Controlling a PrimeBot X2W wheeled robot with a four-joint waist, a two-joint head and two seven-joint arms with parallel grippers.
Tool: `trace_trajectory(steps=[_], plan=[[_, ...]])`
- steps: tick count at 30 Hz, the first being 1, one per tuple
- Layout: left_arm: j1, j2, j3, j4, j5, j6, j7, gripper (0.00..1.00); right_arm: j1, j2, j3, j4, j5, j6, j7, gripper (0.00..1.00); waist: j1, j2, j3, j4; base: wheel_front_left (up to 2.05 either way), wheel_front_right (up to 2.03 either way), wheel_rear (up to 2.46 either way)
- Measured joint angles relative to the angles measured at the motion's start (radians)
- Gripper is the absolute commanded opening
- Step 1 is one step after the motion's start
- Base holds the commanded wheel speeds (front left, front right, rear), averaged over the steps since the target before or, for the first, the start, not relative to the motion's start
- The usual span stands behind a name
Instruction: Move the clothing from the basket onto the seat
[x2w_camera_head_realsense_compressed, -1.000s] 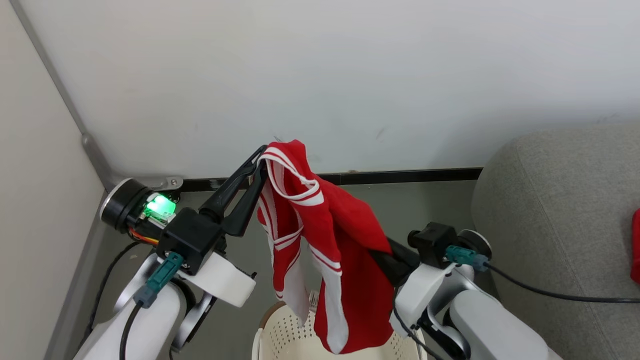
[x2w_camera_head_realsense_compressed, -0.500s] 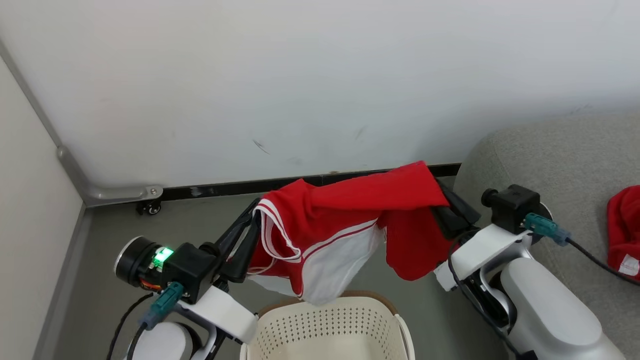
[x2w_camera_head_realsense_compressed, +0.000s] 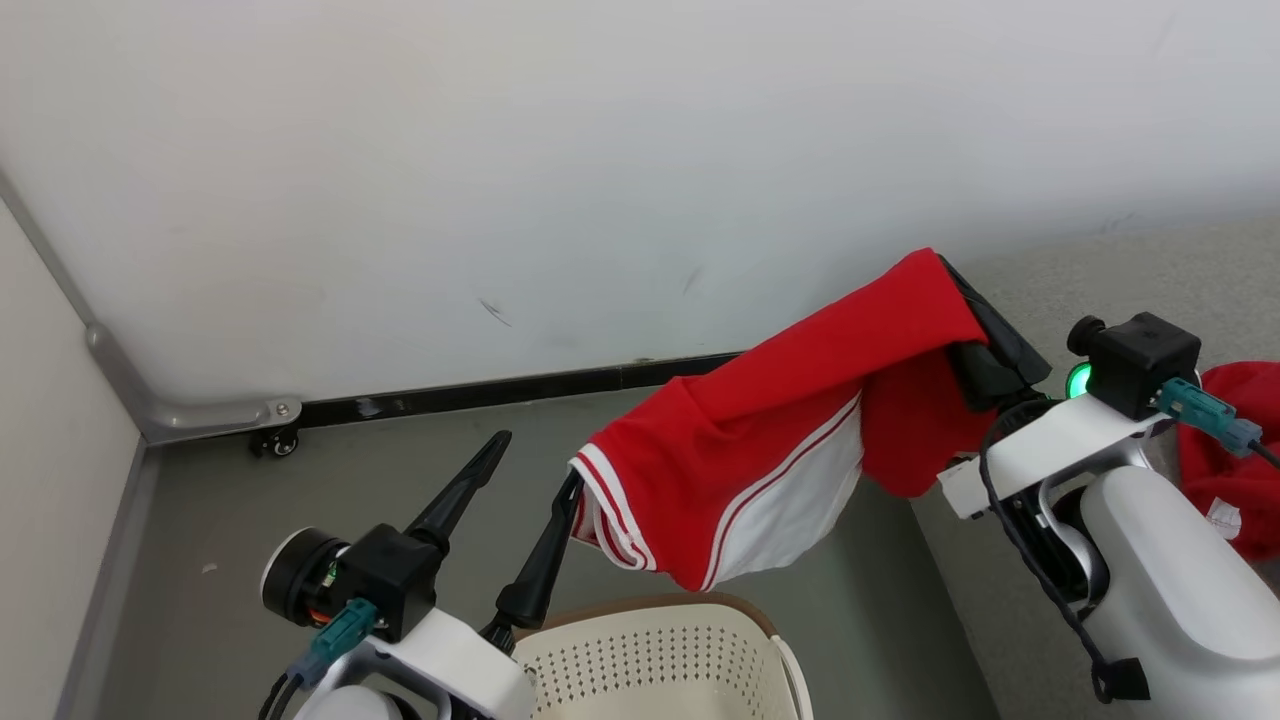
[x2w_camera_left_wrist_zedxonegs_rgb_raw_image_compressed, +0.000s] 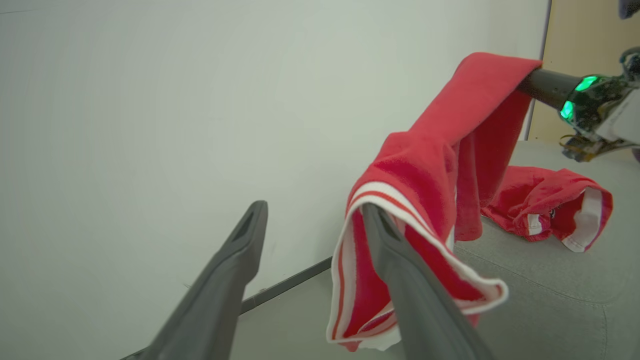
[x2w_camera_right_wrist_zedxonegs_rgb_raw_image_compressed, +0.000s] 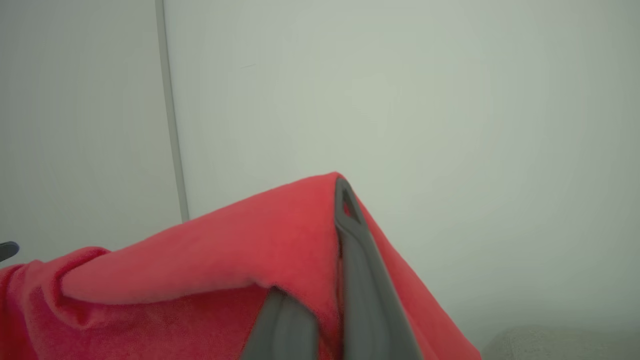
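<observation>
Two tools are sharing one garment in the head view. The right tool (x2w_camera_head_realsense_compressed: 962, 288) is pinching the clothing (x2w_camera_head_realsense_compressed: 760, 440) high to the right of the basket (x2w_camera_head_realsense_compressed: 650, 640), likely for the seat (x2w_camera_head_realsense_compressed: 1180, 260). The left tool (x2w_camera_head_realsense_compressed: 537, 458), spread wide above the basket, is merely snagging the cuff (x2w_camera_head_realsense_compressed: 610, 500).

Left wrist view: the cuff is hanging over one finger (x2w_camera_left_wrist_zedxonegs_rgb_raw_image_compressed: 400, 265) (loosely).

Right wrist view: fabric is hiding one fingertip.

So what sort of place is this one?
Likely an indoor test corner staged like a home: plain white walls, a grey floor, a grey sofa with red clothing on it, and a laundry basket.
</observation>
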Motion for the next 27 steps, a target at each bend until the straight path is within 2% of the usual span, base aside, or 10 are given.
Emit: trace_trajectory(steps=[6, 21, 27], plan=[[0.007, -0.011, 0.000, -0.005, -0.009, -0.006, -0.009, 1.00, 0.004, -0.023, -0.030, -0.027, 0.000, 0.000, 0.000, 0.00, 0.0000, 0.0000, -0.009, -0.011, 0.00, 0.00, 0.00], [0.025, -0.031, -0.050, -0.043, -0.023, -0.066, -0.017, 1.00, 0.083, -0.097, -0.145, -0.121, -0.045, 0.000, 0.040, 0.00, 0.0000, 0.0000, -0.016, -0.055, 0.00, 0.00, 0.00], [0.027, -0.033, -0.064, -0.048, -0.023, -0.077, -0.022, 1.00, 0.119, -0.109, -0.196, -0.175, -0.070, 0.000, 0.069, 0.00, 0.0000, 0.0000, -0.015, -0.082, 0.00, 0.00, 0.00]])
